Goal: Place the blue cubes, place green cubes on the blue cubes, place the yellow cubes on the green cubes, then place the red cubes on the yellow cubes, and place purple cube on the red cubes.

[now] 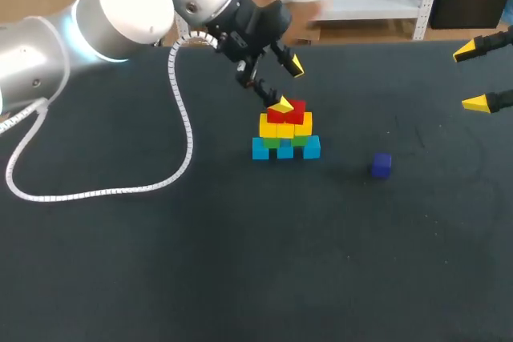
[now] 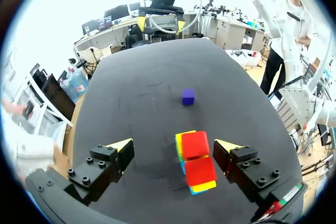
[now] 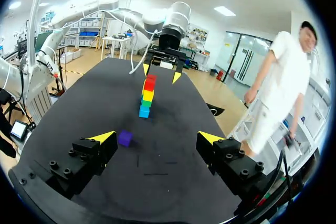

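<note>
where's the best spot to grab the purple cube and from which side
Pinch two opposite side faces of the purple cube, coming straight down from above. It sits flat and alone on the table, apart from the stack, so its sides are free. The open right hand is nearer.

Black table [image 1: 160, 262], red cubes [image 1: 292, 112], purple cube [image 1: 381, 164]

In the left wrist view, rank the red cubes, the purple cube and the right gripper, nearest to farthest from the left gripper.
1. Red cubes, between the left gripper's open fingers.
2. Purple cube, farther ahead.
3. Right gripper, farthest, beyond the purple cube.
</note>
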`<action>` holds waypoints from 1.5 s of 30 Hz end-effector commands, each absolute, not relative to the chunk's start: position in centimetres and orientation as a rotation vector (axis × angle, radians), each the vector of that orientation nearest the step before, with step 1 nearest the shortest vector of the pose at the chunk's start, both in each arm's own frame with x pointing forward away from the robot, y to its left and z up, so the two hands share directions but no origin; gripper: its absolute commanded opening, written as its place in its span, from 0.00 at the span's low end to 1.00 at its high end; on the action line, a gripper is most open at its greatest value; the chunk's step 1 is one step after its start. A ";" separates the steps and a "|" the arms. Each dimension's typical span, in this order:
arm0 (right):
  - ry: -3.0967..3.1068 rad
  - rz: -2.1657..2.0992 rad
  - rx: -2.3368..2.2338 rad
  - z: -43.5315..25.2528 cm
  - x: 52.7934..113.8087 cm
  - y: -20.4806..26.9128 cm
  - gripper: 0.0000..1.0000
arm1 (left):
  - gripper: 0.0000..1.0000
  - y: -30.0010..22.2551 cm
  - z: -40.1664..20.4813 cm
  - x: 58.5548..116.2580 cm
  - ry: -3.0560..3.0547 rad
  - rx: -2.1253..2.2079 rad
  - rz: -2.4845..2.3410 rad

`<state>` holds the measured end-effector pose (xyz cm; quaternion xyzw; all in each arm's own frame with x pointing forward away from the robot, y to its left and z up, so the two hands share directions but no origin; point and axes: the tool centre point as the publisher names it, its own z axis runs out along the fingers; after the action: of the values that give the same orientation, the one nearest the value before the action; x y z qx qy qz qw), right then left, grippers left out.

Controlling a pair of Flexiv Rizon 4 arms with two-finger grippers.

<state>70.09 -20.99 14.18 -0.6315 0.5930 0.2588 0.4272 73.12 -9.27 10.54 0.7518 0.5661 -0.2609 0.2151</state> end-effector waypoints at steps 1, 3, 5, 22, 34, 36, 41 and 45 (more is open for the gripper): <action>1.480 0.646 -1.577 14.1 70.1 -21.0 1.00 | 1.00 -7.8 11.6 71.2 1.539 2.072 -0.719; 1.480 0.646 -1.577 14.1 70.1 -21.0 1.00 | 1.00 -7.1 12.1 70.5 1.538 2.063 -0.719; 1.480 0.646 -1.577 14.1 70.1 -21.0 1.00 | 1.00 -6.2 12.7 69.9 1.550 2.024 -0.725; 1.480 0.646 -1.577 14.1 70.1 -21.0 1.00 | 1.00 7.7 12.4 67.7 1.646 1.891 -0.691; 1.480 0.646 -1.577 14.1 70.1 -21.0 1.00 | 1.00 14.3 12.6 68.7 1.501 1.981 -0.735; 1.480 0.646 -1.577 14.1 70.1 -21.0 1.00 | 1.00 14.7 12.5 68.9 1.476 1.996 -0.742; 1.480 0.646 -1.577 14.1 70.1 -21.0 1.00 | 1.00 15.3 12.6 69.5 1.445 2.016 -0.760; 1.480 0.646 -1.577 14.1 70.1 -21.0 1.00 | 1.00 15.6 12.7 70.0 1.365 2.050 -0.760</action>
<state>70.09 -20.98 14.18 -0.6316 0.5930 0.2588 0.4272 68.93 15.37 12.78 0.7581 0.5203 -0.2714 0.2844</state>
